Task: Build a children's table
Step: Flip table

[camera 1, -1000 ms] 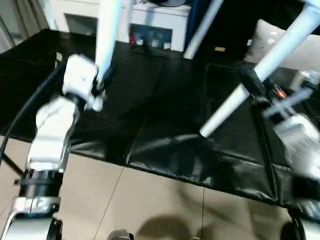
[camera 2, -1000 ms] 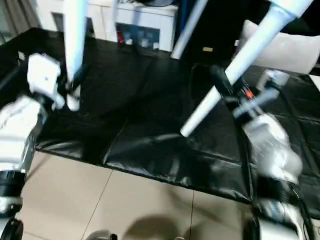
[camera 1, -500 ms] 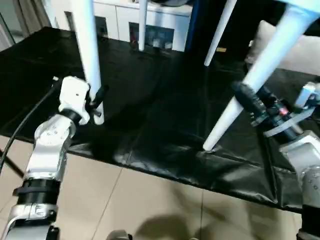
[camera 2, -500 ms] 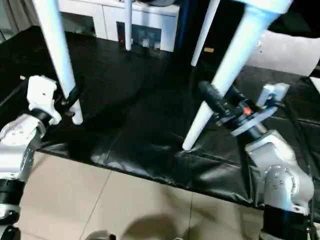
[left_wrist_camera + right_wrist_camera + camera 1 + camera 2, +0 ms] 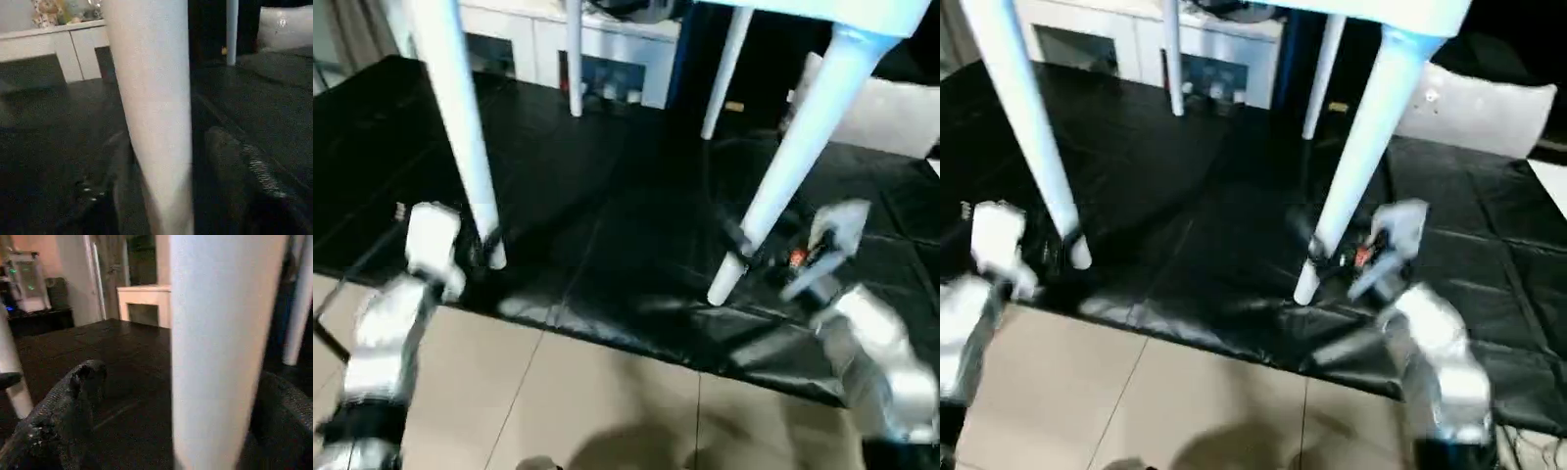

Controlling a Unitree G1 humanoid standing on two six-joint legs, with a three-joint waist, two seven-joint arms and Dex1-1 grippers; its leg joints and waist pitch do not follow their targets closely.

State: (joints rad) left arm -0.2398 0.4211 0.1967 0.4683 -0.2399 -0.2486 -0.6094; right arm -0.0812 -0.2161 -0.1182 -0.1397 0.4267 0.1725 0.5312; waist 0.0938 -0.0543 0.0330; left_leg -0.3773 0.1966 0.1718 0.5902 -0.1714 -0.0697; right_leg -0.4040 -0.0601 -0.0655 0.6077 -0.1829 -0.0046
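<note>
The children's table stands upright on the black mat point(image 5: 617, 225), its white top's edge point(image 5: 822, 12) along the upper border. The near-left leg point(image 5: 460, 127) and near-right leg point(image 5: 793, 147) rest their feet near the mat's front edge. Both far legs point(image 5: 574, 59) stand farther back. My left gripper point(image 5: 485, 257) sits low around the near-left leg point(image 5: 156, 98), open, with a gap beside one finger point(image 5: 230, 161). Low on the near-right leg point(image 5: 220, 333), my right gripper point(image 5: 744, 247) is wide open, with a gap between the leg and its left finger only.
A white cabinet point(image 5: 509, 44) with glass doors stands behind the mat. A pale cushion point(image 5: 891, 108) lies at the back right. Tiled floor point(image 5: 558, 401) starts just past the mat's front edge, close to both near feet.
The table has swung from tilted to upright, its near feet now down on the mat. Both grippers sit lower on the legs, and the left one's fingers have spread.
</note>
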